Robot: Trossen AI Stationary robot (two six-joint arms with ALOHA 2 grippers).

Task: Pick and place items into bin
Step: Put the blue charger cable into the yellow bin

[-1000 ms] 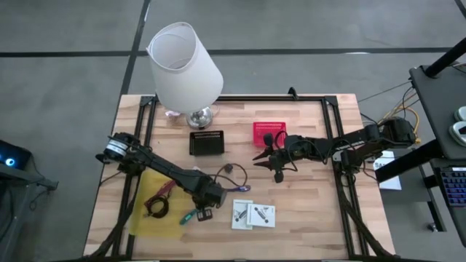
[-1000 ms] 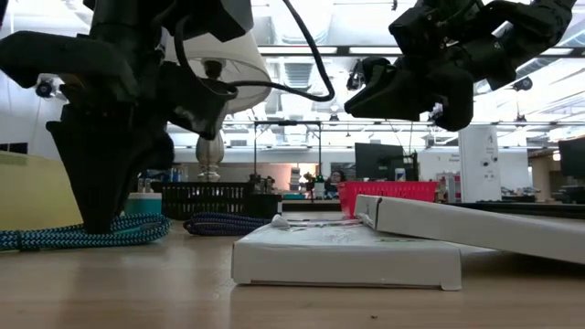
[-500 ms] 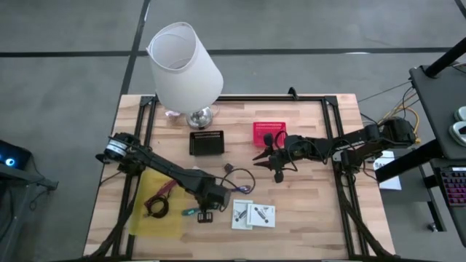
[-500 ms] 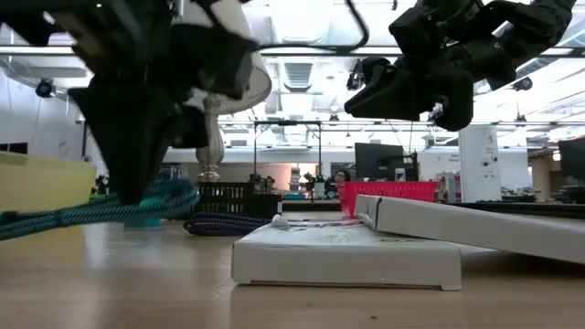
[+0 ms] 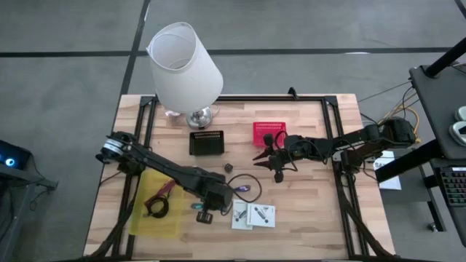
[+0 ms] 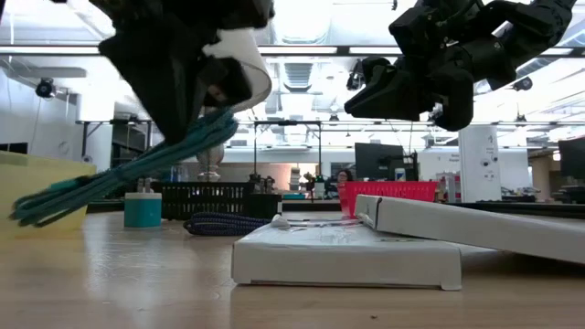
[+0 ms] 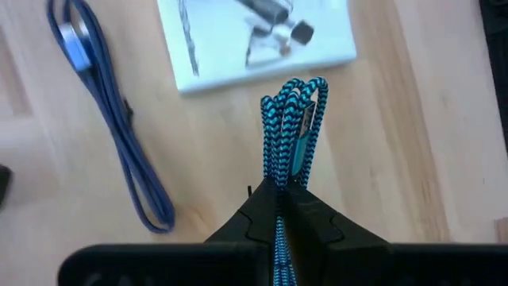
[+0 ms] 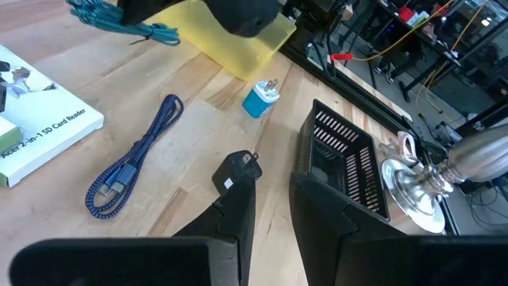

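My left gripper (image 5: 207,204) hangs over the table's near middle, shut on a teal braided cable (image 7: 290,119) folded into a bundle. In the low view the cable (image 6: 128,175) slants down from the gripper (image 6: 187,87). A blue cable (image 7: 119,135) lies on the wood beside it. Two white packets (image 5: 242,215) (image 5: 261,214) lie flat toward the near edge. A maroon strap (image 5: 157,199) lies on a yellow sheet (image 5: 154,218). My right gripper (image 5: 269,166) is mostly shut and hovers near a red bin (image 5: 268,133), touching nothing. My left gripper pinches the folded teal cable between its two fingers, across several strands, a little back from the looped end (image 7: 279,179). The fingers come from above, pointing down. The bundle is off the wood, and its long part (image 6: 64,199) hangs slanting below the gripper.
A black bin (image 5: 207,143) and the red bin stand at the table's middle. A big white lamp (image 5: 185,67) stands at the far left. A teal charger block (image 8: 258,99) and a black adapter (image 8: 234,168) sit near the black bin (image 8: 341,167).
My left gripper has risen and shifted slightly toward the table's right edge, staying shut. The teal cable, which lay along the table a second ago, now hangs slanted below the fingers, off the wood. My right arm has kept still.
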